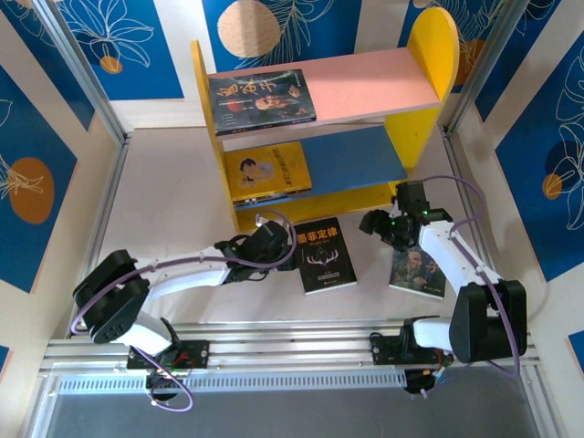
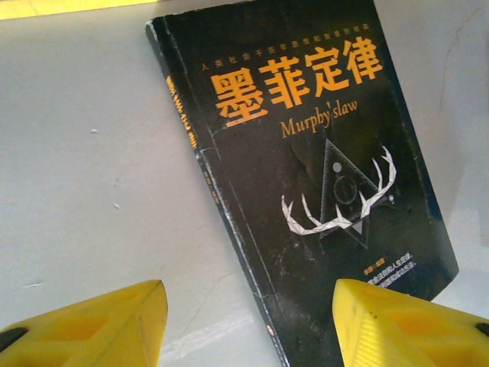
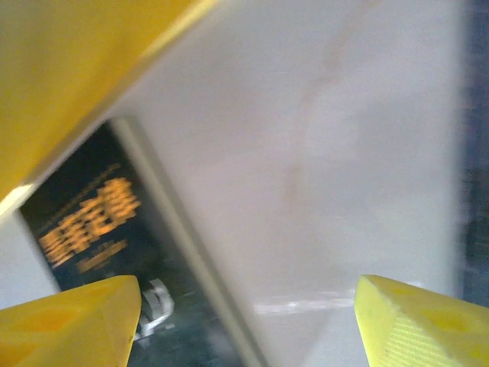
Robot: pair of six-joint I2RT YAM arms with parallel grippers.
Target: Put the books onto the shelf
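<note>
Top view: a small wooden shelf [image 1: 438, 46] stands at the back of a pale table [image 1: 173, 201]. It has flat painted panels, yellow sides with one rounded, and a pink board [image 1: 365, 82] above a blue board [image 1: 351, 160]. A shelved portrait book [image 1: 262, 96] lies flat on the pink board and a yellow book [image 1: 269, 171] on the blue one. Two thin, glossy paperbacks lie on the table in front: the antler book [image 1: 325, 255] in the middle, and to its right the loose portrait book [image 1: 411, 271], partly under the right arm. The left gripper [image 1: 274, 239] sits at the antler book's left edge. The right gripper [image 1: 381, 228] hovers between the shelf's foot and the loose portrait book.

Left wrist view: a black cover with orange lettering, white angular antlers and a creased, worn spine. The blunt yellow fingertips [image 2: 92, 325] are spread wide and hold nothing, one over bare table and one over the cover, with the spine edge between them. The book is thin and lies flush on the table, so the fingers may skid on the slick cover or shove it along. A pinch on the cover alone could let the pages fan open and droop.

Right wrist view: blurred. Its yellow fingertips [image 3: 420, 321] are also wide apart and empty, the left one over the antler book and the right one over bare table. The antler book is at the left, and a yellow panel, probably the shelf, is close above. That closeness risks a knock to the light shelf, spilling its books, and both arms near one book could collide
</note>
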